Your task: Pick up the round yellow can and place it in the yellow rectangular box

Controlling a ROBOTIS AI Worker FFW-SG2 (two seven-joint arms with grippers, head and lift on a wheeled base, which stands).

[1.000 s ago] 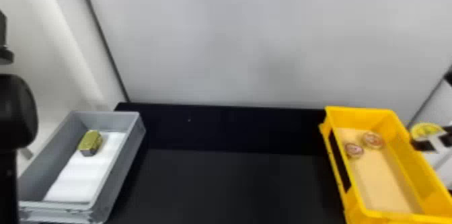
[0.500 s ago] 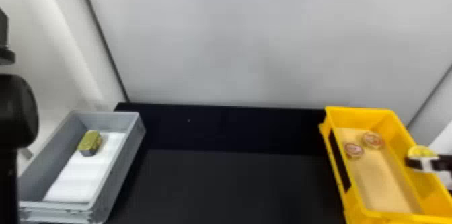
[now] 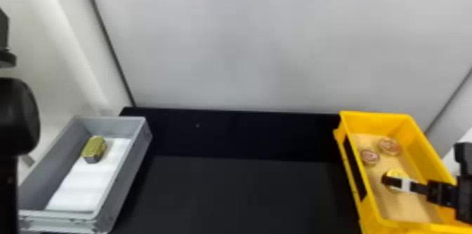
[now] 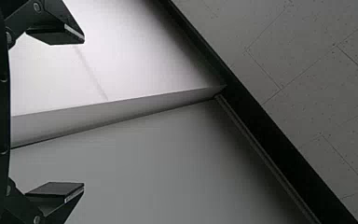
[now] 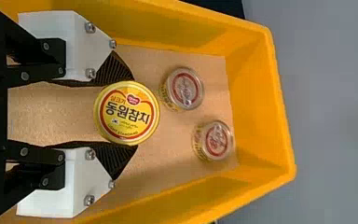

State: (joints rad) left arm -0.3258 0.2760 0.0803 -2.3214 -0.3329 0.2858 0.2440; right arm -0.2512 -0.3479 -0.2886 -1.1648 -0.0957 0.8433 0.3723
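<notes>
Grey wall point(image 3: 281, 47), can point(image 5: 127, 113) in right hand point(image 3: 392, 181)

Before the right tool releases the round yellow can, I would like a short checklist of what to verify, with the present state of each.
1. Right tool has the round yellow can between its fingers: ok
2. Can is within the walls of the yellow rectangular box: ok
3. Can's printed lid faces up: ok
4. Can rests on the box floor: cannot tell
5. Two small cans are not under it: ok
6. Left tool is empty: ok
</notes>
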